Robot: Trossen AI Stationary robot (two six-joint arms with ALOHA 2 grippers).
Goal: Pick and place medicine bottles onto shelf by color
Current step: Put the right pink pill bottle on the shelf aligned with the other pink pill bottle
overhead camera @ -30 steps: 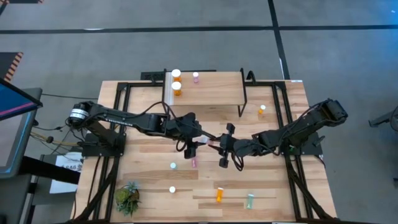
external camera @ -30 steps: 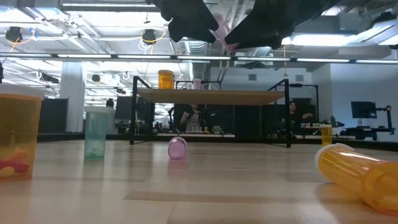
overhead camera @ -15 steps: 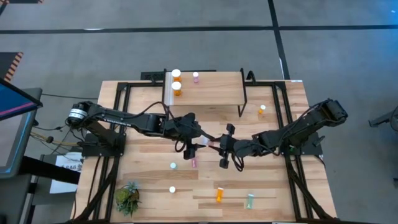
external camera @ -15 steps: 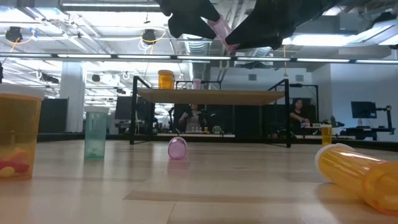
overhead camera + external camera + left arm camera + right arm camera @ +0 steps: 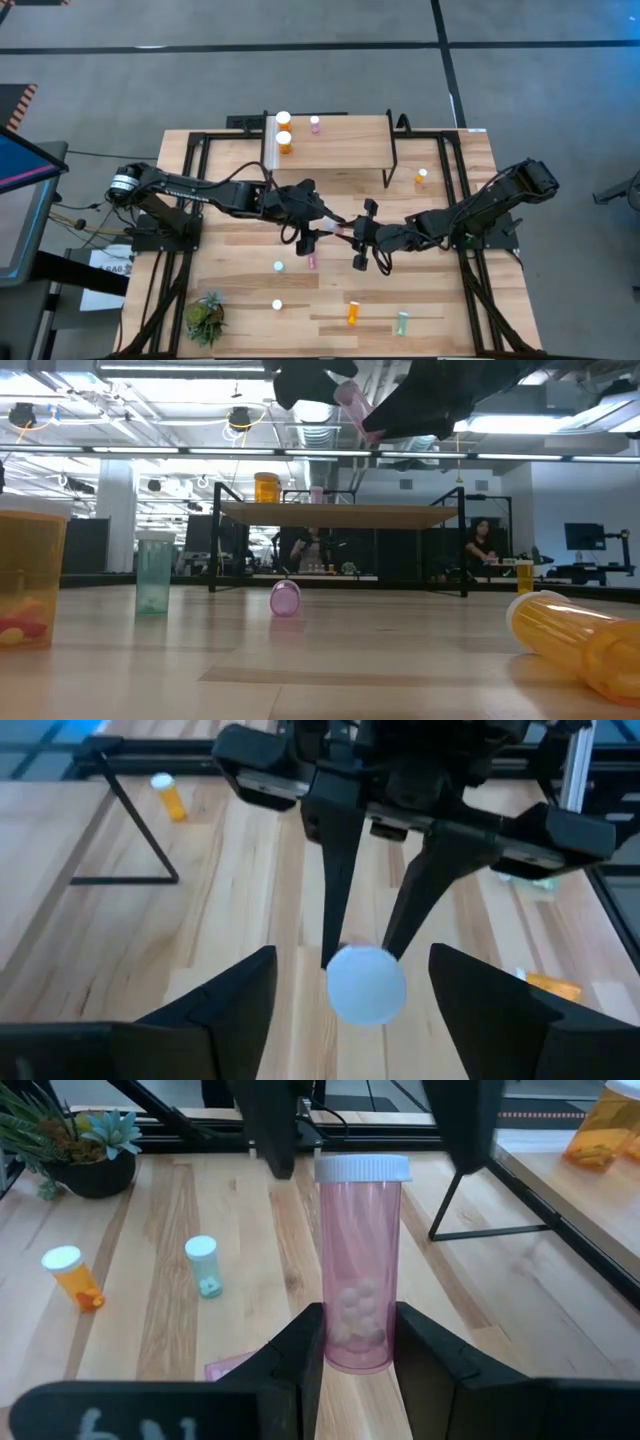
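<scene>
A pink medicine bottle (image 5: pixel 360 1260) with a white cap (image 5: pixel 366 984) is held in the air above the table's middle. My right gripper (image 5: pixel 358 1320) is shut on it and also shows in the high view (image 5: pixel 357 238). My left gripper (image 5: pixel 352 960) is open and faces it in the high view (image 5: pixel 310 228). Its fingers (image 5: pixel 270 1130) stand on either side of the cap without touching. The shelf (image 5: pixel 345 150) at the far edge carries two orange bottles (image 5: pixel 285 143) and a pink one (image 5: pixel 315 124). My right gripper pinches the pink bottle's body near its base (image 5: pixel 358 1352) between its two fingers. The fingers come about level from the table's right and lie along the bottle. The bottle sticks out past the fingertips, cap toward my left gripper, lifted clear of the table (image 5: pixel 352 402).
On the table lie a pink bottle (image 5: pixel 311 261), an orange one (image 5: pixel 352 313) and a green one (image 5: pixel 402 322). Three bottles stand: (image 5: pixel 278 267), (image 5: pixel 277 304) and an orange one (image 5: pixel 421 178). A potted plant (image 5: pixel 205 318) sits at the near left.
In the low view my left gripper has shifted a little, and more of the pink bottle shows beside it. My right gripper keeps the bottle in the same place.
</scene>
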